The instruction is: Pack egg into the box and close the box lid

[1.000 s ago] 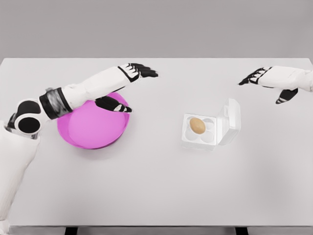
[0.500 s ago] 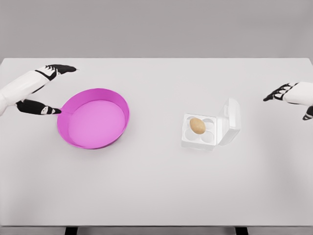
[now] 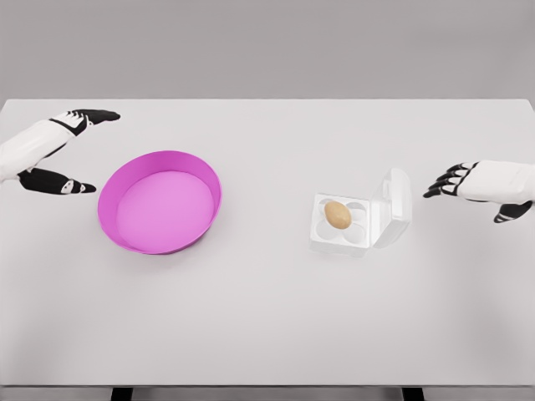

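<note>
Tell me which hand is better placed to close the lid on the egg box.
Probably the right hand: it hangs open just beside the box, on the side where the lid stands up. The left hand is far off, beyond the pink bowl.

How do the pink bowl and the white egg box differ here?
The pink bowl is round and bright magenta; the egg box is squarish and white. The bowl holds nothing, while the box has a brown egg in one cup. The bowl looks larger and has no lid; the box's lid stands open on its right side. Both rest on the white table, untouched by either robot hand.
</note>
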You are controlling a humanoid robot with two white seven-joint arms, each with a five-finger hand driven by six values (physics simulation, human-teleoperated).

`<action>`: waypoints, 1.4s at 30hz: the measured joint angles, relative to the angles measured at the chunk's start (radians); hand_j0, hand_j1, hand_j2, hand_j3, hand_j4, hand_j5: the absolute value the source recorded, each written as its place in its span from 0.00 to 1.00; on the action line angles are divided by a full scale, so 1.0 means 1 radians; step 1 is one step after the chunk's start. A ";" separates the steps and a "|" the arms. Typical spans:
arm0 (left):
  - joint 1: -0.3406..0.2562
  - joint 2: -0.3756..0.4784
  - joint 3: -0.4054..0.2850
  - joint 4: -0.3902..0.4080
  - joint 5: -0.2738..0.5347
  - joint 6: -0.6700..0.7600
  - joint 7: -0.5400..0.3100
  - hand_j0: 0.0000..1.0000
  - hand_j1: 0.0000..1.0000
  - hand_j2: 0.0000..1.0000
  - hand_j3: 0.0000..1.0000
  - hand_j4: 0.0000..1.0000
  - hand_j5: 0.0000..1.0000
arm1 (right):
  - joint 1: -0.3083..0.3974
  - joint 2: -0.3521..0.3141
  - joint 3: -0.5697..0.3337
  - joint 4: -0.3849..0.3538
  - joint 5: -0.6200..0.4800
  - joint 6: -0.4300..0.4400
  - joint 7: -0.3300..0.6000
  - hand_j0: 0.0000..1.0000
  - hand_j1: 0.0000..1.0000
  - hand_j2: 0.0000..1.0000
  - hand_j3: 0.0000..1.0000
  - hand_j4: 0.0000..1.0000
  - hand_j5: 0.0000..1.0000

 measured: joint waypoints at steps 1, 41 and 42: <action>-0.002 0.000 0.000 0.000 0.000 0.000 0.000 1.00 1.00 1.00 1.00 1.00 1.00 | 0.000 -0.001 0.000 -0.008 0.000 0.000 0.000 1.00 1.00 1.00 1.00 1.00 1.00; -0.003 -0.003 0.008 -0.003 0.001 0.000 0.000 1.00 1.00 1.00 1.00 1.00 1.00 | -0.003 -0.064 -0.052 -0.124 -0.003 0.000 -0.006 1.00 1.00 1.00 1.00 1.00 1.00; -0.003 -0.003 0.008 -0.003 0.001 0.000 0.000 1.00 1.00 1.00 1.00 1.00 1.00 | -0.002 -0.067 -0.054 -0.125 -0.003 0.000 -0.006 1.00 1.00 1.00 1.00 1.00 1.00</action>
